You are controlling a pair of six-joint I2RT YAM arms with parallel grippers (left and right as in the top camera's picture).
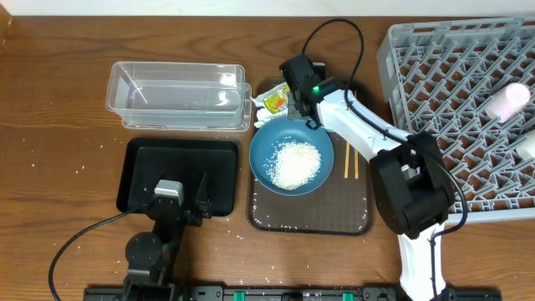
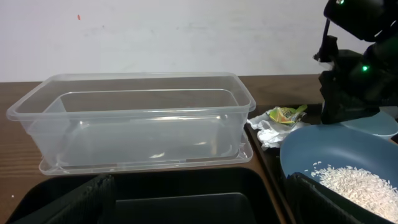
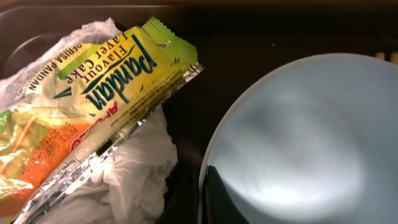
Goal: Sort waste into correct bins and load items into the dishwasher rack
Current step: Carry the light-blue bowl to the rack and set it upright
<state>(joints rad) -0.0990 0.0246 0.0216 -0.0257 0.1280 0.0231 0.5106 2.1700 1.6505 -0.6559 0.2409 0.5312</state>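
My right gripper is shut on the rim of the small light-blue bowl, one finger inside it and the other outside. Beside the bowl lie the yellow-green wrapper and crumpled white tissue. From overhead, the right gripper sits at the far end of the brown tray. A heap of rice fills a darker blue dish, with chopsticks beside it. The left gripper hangs open over the black tray. The clear tub holds nothing. A pink cup and white cup lie in the rack.
The brown serving tray lies between the black tray and the grey rack. A black cable loops above the right arm. Scattered rice grains dot the wooden table. In the left wrist view the clear tub stands straight ahead.
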